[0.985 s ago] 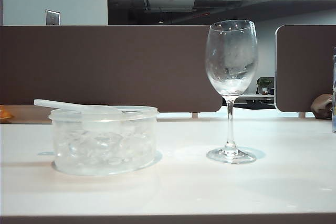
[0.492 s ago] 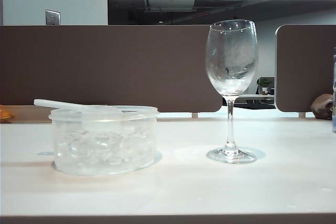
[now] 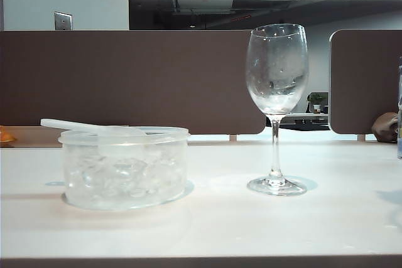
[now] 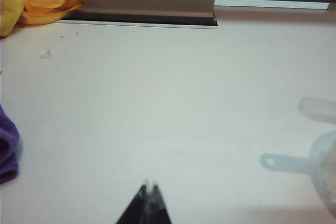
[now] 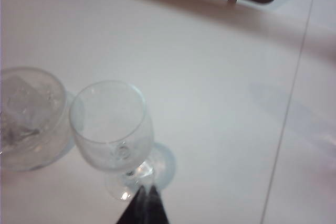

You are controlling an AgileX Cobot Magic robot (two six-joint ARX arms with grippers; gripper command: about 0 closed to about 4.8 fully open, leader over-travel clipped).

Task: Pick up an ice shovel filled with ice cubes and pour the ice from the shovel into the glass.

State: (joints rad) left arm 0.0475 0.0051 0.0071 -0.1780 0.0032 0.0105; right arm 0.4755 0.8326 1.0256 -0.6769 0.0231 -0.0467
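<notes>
Currently the tub (image 3: 125, 167) sits on the left of the white bench (image 3: 220, 224), packed with ice cubes (image 3: 122, 174). The shovel (image 3: 94, 127) lies flat across the tub's rim, handle sticking out left past the edge. The glass (image 3: 276, 108) stands upright right of the tub, well apart from it, bowl fogged and droplet-marked, holding no ice.

Neither arm shows in the exterior view. Left claw (image 4: 149, 187): tips together, holding nothing, above bare bench; the shovel handle (image 4: 286, 162) and tub edge show at the frame's side, and a yellow cloth (image 4: 31, 1) and a purple cloth (image 4: 8, 150) lie off to the other side. Right claw (image 5: 147, 190): tips together, holding nothing, high above the bench, looking down into the glass, with the tub just beyond.
</notes>
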